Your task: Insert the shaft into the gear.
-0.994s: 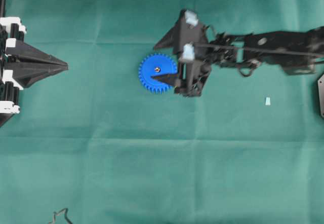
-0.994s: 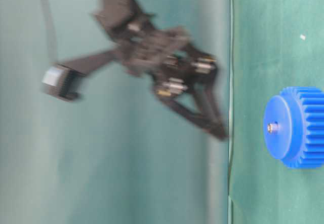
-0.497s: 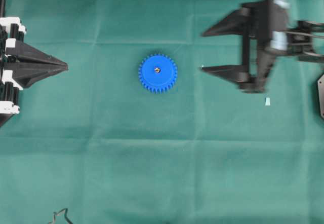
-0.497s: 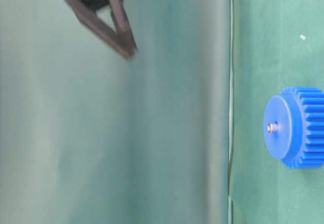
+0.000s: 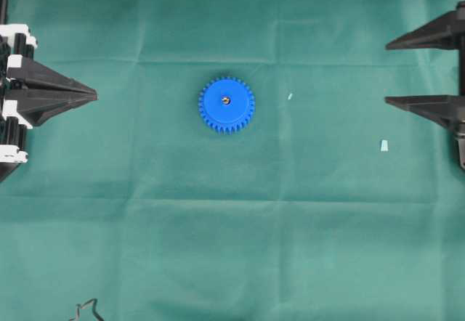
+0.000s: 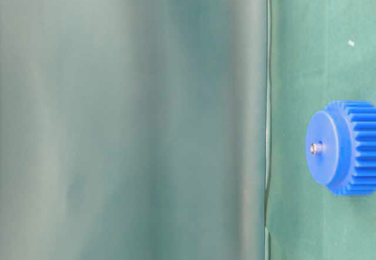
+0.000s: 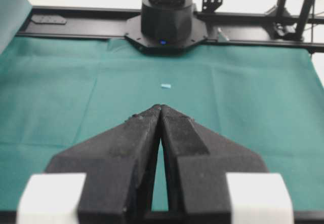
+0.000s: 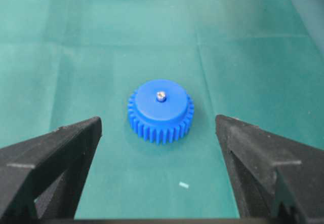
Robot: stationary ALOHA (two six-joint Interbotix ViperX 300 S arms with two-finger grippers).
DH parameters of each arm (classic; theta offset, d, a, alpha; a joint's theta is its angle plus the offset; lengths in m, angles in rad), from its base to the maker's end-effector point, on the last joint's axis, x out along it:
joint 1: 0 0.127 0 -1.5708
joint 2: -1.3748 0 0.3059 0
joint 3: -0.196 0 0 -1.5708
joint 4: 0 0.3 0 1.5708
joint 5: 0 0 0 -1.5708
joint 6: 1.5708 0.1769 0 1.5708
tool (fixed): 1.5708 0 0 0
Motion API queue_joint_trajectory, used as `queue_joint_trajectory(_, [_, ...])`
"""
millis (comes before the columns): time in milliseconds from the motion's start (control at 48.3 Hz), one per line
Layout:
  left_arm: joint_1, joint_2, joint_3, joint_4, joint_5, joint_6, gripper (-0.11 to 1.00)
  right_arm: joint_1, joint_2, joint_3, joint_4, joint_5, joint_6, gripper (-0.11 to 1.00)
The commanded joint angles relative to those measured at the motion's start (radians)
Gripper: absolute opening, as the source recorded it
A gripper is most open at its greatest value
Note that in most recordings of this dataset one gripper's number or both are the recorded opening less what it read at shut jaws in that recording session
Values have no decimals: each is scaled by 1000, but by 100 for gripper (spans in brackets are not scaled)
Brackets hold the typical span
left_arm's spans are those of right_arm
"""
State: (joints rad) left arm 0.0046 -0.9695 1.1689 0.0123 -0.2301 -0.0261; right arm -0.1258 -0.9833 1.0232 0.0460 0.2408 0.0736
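Observation:
The blue gear (image 5: 227,104) lies flat on the green cloth, a little left of the table's middle. The silvery shaft (image 5: 226,100) stands in its centre hole, its tip poking just above the hub (image 8: 161,96) (image 6: 316,148). My right gripper (image 5: 387,73) is at the right edge, far from the gear and open wide with nothing between its fingers. In the right wrist view the gear (image 8: 161,110) lies ahead of the spread fingers (image 8: 71,148). My left gripper (image 5: 94,94) rests at the left edge, shut and holding nothing, its tips pressed together (image 7: 161,106).
A small pale scrap (image 5: 383,145) lies on the cloth near the right gripper, and a tinier fleck (image 5: 290,96) lies right of the gear. The opposite arm's black base (image 7: 166,16) stands at the far edge. A dark cable loop (image 5: 87,308) sits at the lower left.
My right gripper has drawn back from the gear to the right edge, staying open. The shaft stays in the gear's hub. The left gripper has not moved.

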Motion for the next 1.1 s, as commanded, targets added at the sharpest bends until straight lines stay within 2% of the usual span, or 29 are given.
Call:
queue_joint_trajectory(0, [3, 3, -28, 2, -8, -2, 0, 2, -25, -5, -2, 14, -2, 96])
queue_joint_trajectory(1076, [3, 5, -28, 2, -3, -2, 0, 2, 5, 20, -15, -35, -2, 96])
